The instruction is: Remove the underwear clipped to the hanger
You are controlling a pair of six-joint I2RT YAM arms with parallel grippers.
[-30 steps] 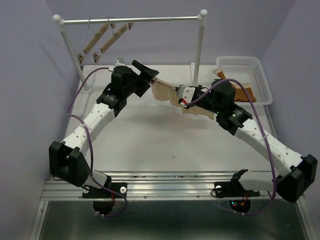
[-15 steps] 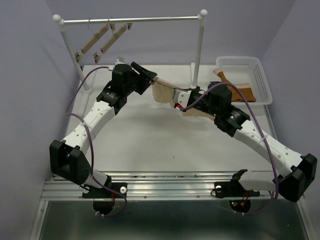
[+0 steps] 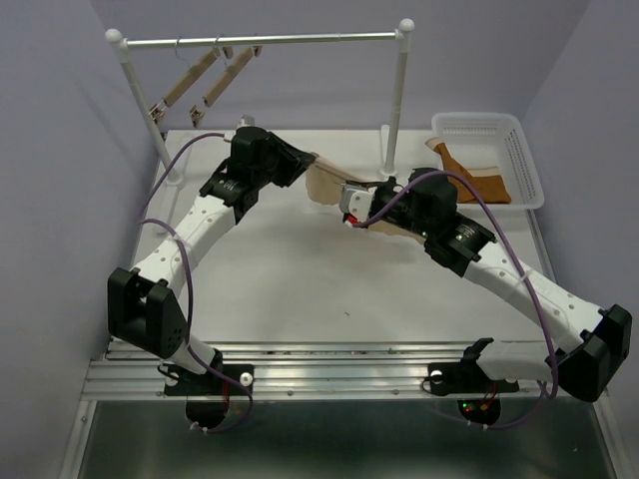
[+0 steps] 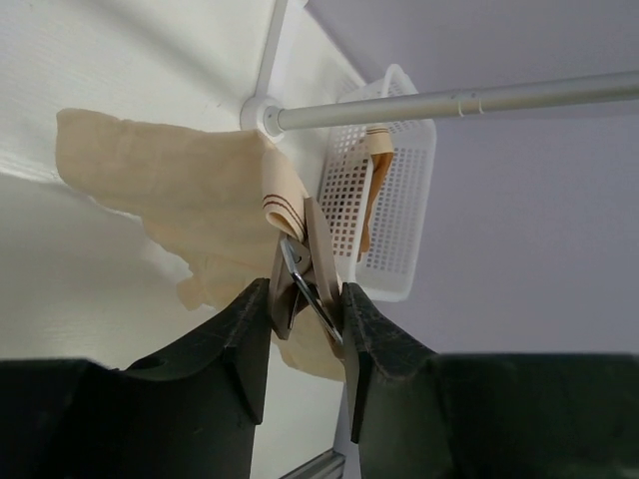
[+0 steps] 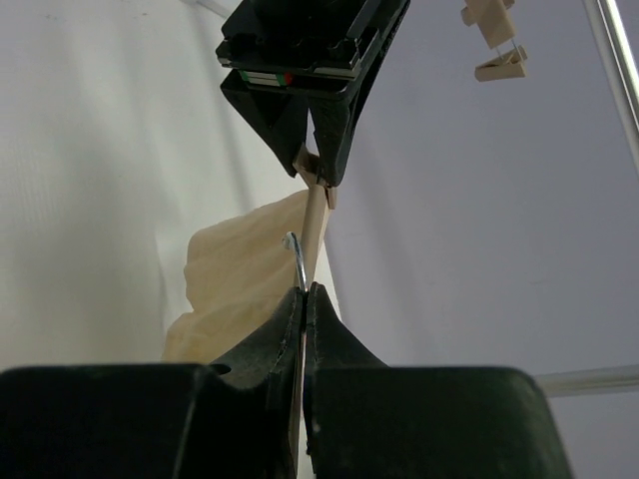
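Far left: two spare hangers (image 3: 205, 80) hang on the rail (image 3: 290, 41).

Left gripper (image 4: 308, 294): jaws closed down on the end clip (image 4: 300, 261) of the hanger (image 5: 316, 222), pinching its wood and wire parts between both fingers.

Centre: the underwear (image 4: 170, 185) hangs limp from that clip above the tabletop (image 3: 300, 289). Its striped band appears to sit in the clip mouth, though the wrist view is too oblique to confirm the bite. The hanger bar spans the two grippers.

Right gripper (image 5: 304, 296): jaws pressed almost together on the hanger's thin metal hook (image 5: 296, 254).

Far right: a white basket (image 3: 524, 160) holding an orange-brown cloth (image 3: 469, 180).
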